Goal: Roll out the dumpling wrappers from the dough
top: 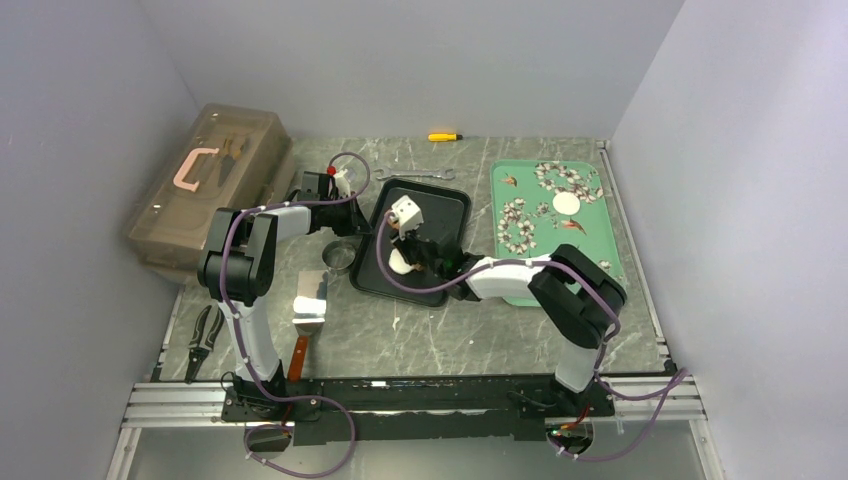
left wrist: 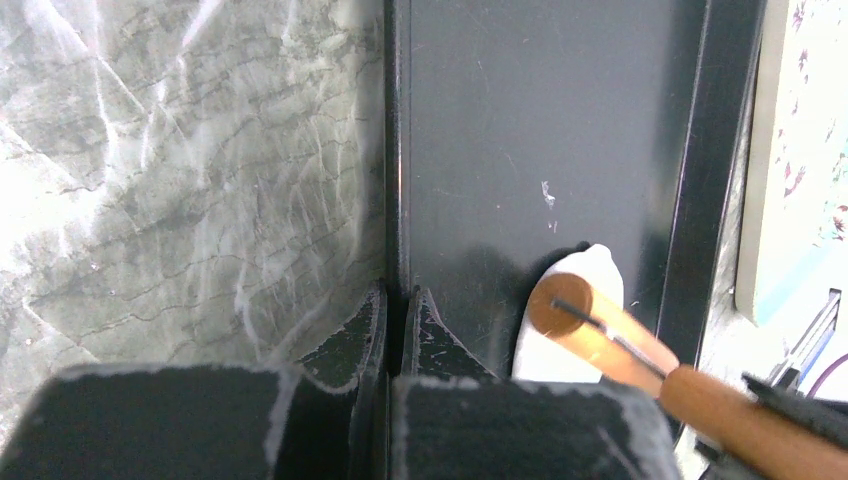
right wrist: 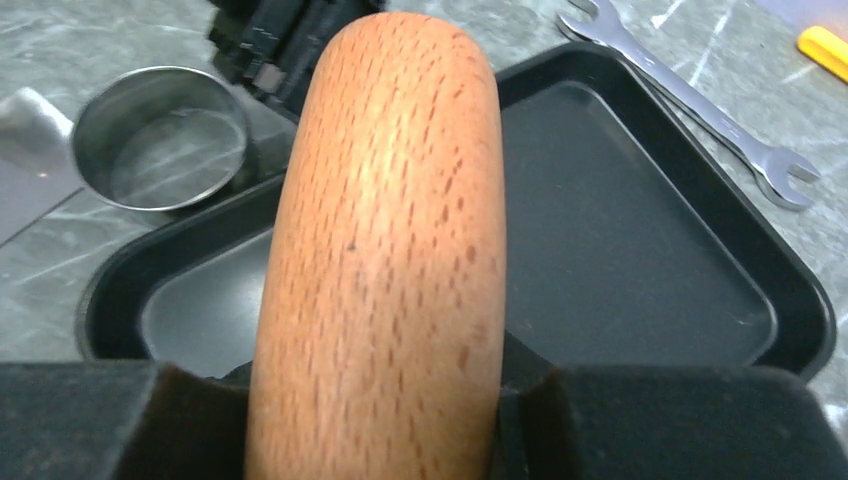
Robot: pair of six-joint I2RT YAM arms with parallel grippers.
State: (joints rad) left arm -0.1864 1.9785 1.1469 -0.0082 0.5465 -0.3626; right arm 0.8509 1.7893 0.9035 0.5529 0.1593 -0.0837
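Observation:
The dough (left wrist: 585, 300) lies as a flattened white piece in the black tray (top: 440, 205), near its left wall, and shows as a white patch (top: 400, 263) from above. A brown wooden roller (right wrist: 390, 220) rests across it, its round end (left wrist: 568, 305) over the dough. My right gripper (right wrist: 385, 385) is shut on the roller's handle, reaching in from the tray's right (top: 428, 256). My left gripper (left wrist: 398, 312) is shut on the tray's left rim (left wrist: 396, 180). One flat white dumpling wrapper (top: 566, 204) lies on the green flowered tray (top: 590, 245).
A shiny metal ring cutter (right wrist: 160, 135) stands just left of the black tray, with a spatula (top: 308, 305) nearer the bases. A wrench (right wrist: 690, 100) and a yellow tool (top: 444, 137) lie behind the tray. A brown toolbox (top: 210, 185) sits far left, pliers (top: 205, 335) near left.

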